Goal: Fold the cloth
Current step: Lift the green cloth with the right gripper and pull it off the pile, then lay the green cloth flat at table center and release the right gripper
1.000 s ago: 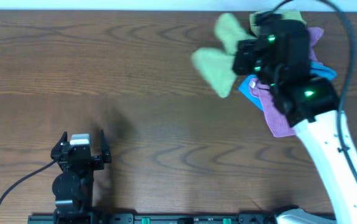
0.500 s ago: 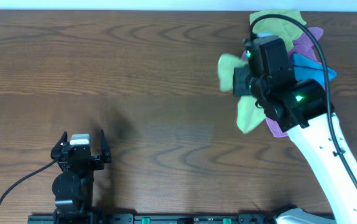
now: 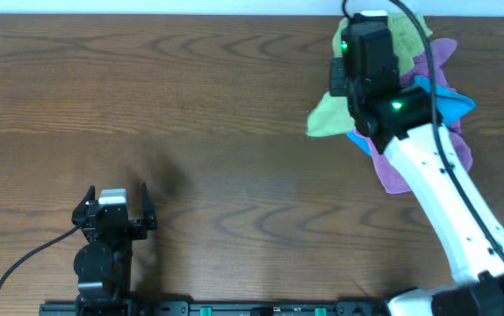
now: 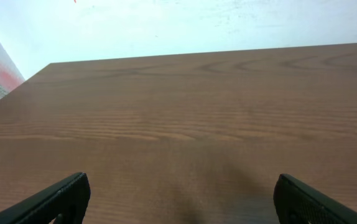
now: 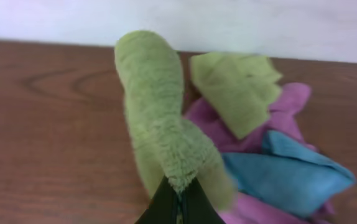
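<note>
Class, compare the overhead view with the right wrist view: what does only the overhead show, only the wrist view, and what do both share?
Only overhead: the left claw, open, alone near the front edge, and the right arm's white link. Only right wrist: the right claw pinched shut on the lime-green cloth. Both: that cloth, the purple cloth, blue cloth, olive-green cloth, wooden table.

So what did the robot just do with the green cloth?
The right tool, shut on the cloth, reached toward the table's far edge and swung the cloth right, in against the pile. It never let go. The left tool stayed open and parked, and the pile looks unmoved.
</note>
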Controlling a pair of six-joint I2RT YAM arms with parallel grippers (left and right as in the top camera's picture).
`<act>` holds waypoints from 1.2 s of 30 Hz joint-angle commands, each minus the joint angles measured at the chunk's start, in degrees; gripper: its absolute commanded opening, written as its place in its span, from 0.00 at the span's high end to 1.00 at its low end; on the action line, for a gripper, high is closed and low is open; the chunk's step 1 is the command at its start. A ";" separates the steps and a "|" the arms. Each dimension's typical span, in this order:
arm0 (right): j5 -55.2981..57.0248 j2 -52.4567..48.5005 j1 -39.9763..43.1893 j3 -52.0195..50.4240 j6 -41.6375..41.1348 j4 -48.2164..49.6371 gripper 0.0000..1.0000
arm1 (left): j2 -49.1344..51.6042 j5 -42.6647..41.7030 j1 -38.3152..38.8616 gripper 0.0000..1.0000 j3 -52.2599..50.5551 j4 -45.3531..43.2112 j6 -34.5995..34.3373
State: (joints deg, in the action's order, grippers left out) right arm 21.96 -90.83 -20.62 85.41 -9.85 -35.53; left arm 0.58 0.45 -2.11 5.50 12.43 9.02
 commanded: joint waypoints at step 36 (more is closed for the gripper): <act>-29.64 -21.64 -0.98 0.50 5.38 -20.57 0.63 | -0.33 0.57 -0.11 0.05 -1.64 0.55 -0.24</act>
State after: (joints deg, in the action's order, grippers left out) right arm -8.82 -113.25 -21.69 85.54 -3.33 -55.68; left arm 0.58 0.45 -2.11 5.50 12.43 9.02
